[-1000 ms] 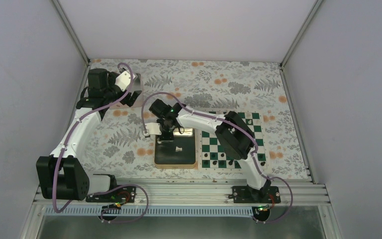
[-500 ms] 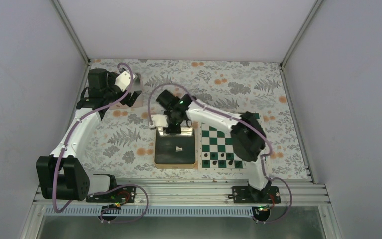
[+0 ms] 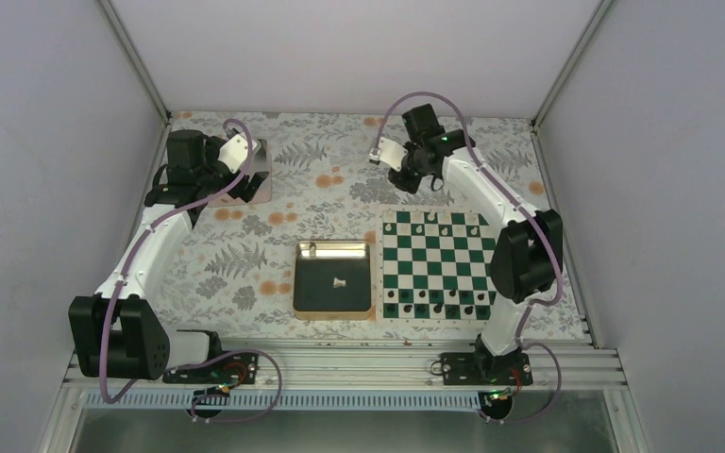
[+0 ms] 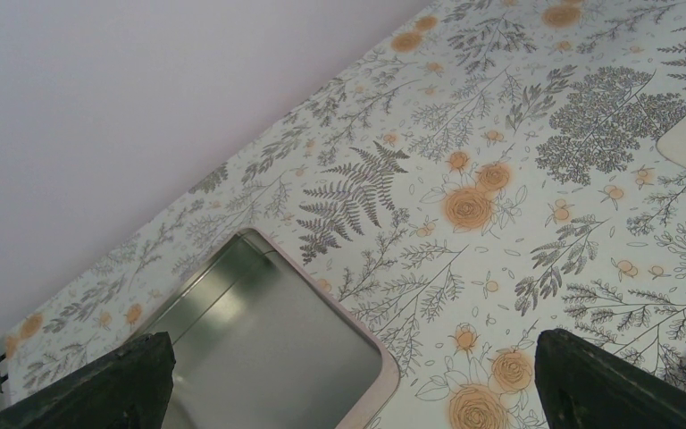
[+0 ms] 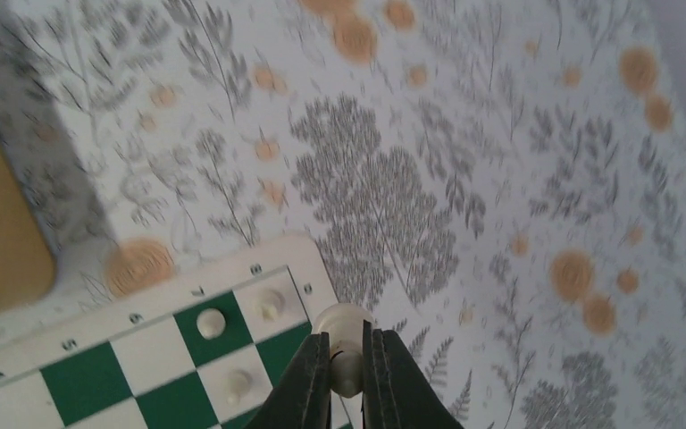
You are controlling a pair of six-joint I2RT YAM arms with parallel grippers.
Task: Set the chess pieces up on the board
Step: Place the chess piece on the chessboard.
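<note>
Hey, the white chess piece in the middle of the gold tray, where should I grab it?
Pinch the white piece across its width, coming straight down from above: it sits apart from the walls of the tray, so there is room either side. Too small to tell its pose.

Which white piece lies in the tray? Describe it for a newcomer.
Find the gold-rimmed tray at the middle of the floral table, just left of the chessboard. Near the centre of its dark inside sits one tiny white chess piece. Unlike the other white pieces on the board's far rows, it is alone on plain dark.
</note>
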